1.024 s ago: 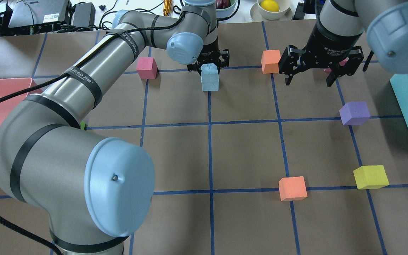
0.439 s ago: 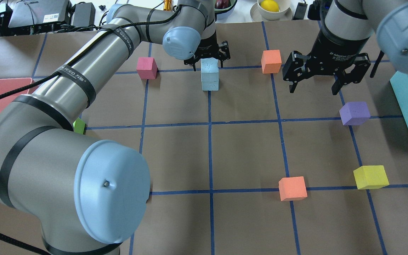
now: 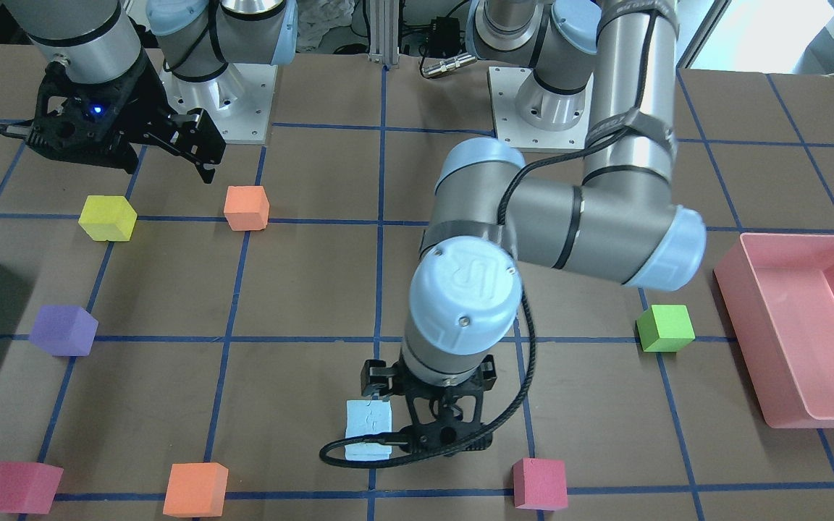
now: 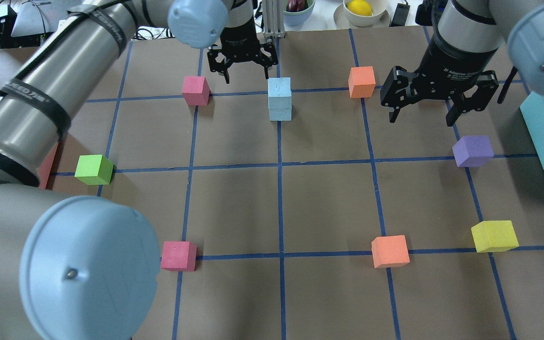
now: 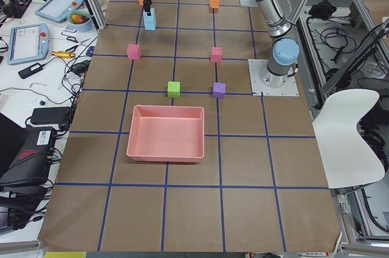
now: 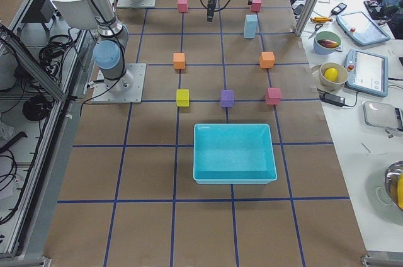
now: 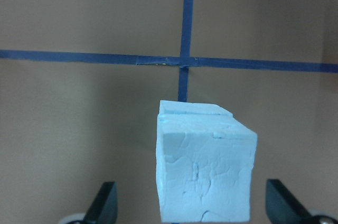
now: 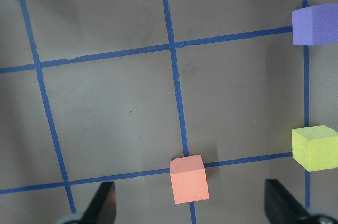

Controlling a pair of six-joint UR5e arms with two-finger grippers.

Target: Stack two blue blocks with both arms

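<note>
Two blue blocks [image 4: 279, 100] stacked on table [image 4: 328, 203], long axis vertical. Left end effector [image 4: 246, 75] wide, empty, nearer; stack lies just to its right. Right end effector [image 4: 421, 118] wide, empty, well apart.

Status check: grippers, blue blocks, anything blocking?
Left gripper open, empty, off the stack. Right gripper open, empty. Blue blocks stacked, standing free. Nothing in the way.

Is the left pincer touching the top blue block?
Apart. The left wrist view shows the left pincer open, its fingers clear of the top blue block on both sides, table showing between.
</note>
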